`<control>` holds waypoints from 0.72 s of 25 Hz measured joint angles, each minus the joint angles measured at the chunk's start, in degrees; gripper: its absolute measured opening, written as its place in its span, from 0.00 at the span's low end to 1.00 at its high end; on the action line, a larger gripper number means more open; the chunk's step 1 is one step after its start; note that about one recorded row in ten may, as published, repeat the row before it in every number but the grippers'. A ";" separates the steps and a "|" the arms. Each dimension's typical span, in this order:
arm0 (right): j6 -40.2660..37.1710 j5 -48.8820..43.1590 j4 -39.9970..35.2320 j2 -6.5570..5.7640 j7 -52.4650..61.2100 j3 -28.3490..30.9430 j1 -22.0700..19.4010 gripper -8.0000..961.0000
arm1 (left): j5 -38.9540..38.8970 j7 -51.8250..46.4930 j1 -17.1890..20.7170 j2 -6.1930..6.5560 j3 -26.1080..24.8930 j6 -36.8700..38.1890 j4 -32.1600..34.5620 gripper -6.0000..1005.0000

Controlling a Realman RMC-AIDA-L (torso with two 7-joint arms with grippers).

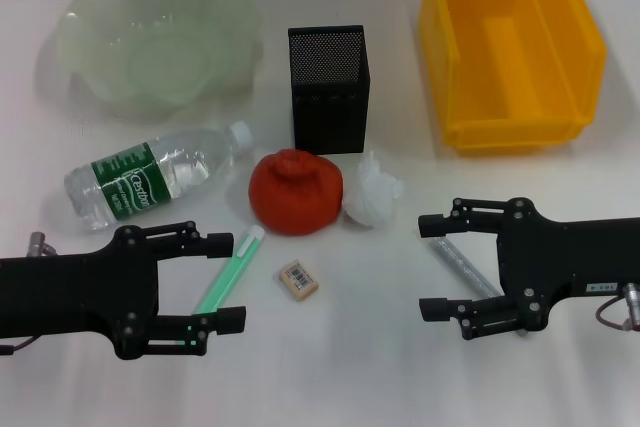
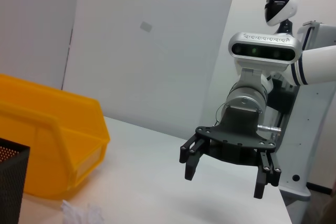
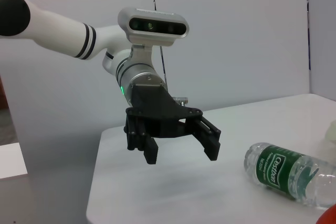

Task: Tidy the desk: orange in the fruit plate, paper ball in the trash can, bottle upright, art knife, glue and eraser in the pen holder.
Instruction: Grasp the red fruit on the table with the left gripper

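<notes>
The orange (image 1: 296,190) sits mid-desk with the paper ball (image 1: 372,193) touching its right side. The bottle (image 1: 150,179) lies on its side left of them, below the fruit plate (image 1: 150,37). Behind the orange stand the pen holder (image 1: 328,87) and, to the right, the trash can (image 1: 510,42). My left gripper (image 1: 227,281) hovers open over the glue (image 1: 242,250), with the eraser (image 1: 299,279) just to its right. My right gripper (image 1: 430,265) is open above the art knife (image 1: 453,256), a grey stick partly hidden by its fingers.
The left wrist view shows the right gripper (image 2: 228,170) across the white desk, plus the trash can (image 2: 52,145) and pen holder (image 2: 10,182). The right wrist view shows the left gripper (image 3: 181,145) and the bottle (image 3: 291,174) near the desk edge.
</notes>
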 joint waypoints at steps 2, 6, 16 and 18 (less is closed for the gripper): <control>0.02 0.00 0.20 0.01 -0.01 0.02 0.00 0.88 | 0.00 0.00 0.00 -0.09 0.18 -0.01 0.00 0.80; 0.06 0.12 1.33 0.01 -1.19 0.10 -0.04 0.88 | 0.00 0.00 -0.07 -0.14 0.33 -0.02 0.00 0.79; 1.09 2.36 4.31 0.05 -3.56 0.19 -0.50 0.88 | -0.01 0.00 -0.42 -0.59 -0.03 -0.06 0.00 0.78; 2.33 5.44 5.58 0.01 -4.36 0.23 -0.64 0.88 | -0.01 0.00 -0.43 -0.63 -0.03 -0.13 0.00 0.77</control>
